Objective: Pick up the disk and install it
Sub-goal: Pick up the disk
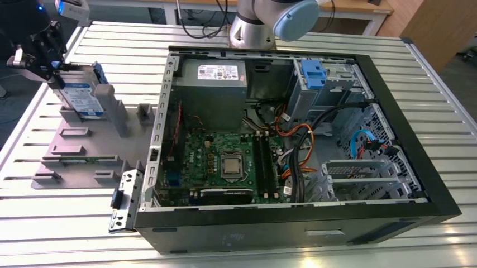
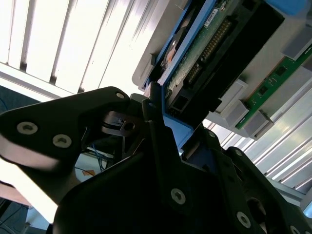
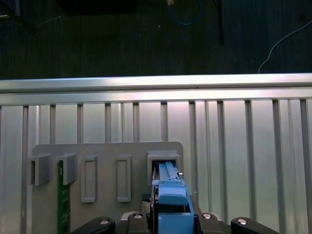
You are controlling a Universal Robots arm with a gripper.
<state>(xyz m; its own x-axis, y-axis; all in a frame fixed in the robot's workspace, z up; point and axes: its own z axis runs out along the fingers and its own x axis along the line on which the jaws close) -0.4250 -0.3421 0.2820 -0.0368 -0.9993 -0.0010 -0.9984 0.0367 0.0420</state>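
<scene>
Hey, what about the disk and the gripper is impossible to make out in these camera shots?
Exterior view: the lower end of the disk sits hidden inside the grey holder.
First wrist view: the disk is edge-on, so its label face is hidden.
Second wrist view: the gripper blocks the disk's near end.
Exterior view: the arm is cut off by the top edge.

Grey fixture post stands just beside the gripped disk, open air above. Cables crowd the open computer case.
</scene>
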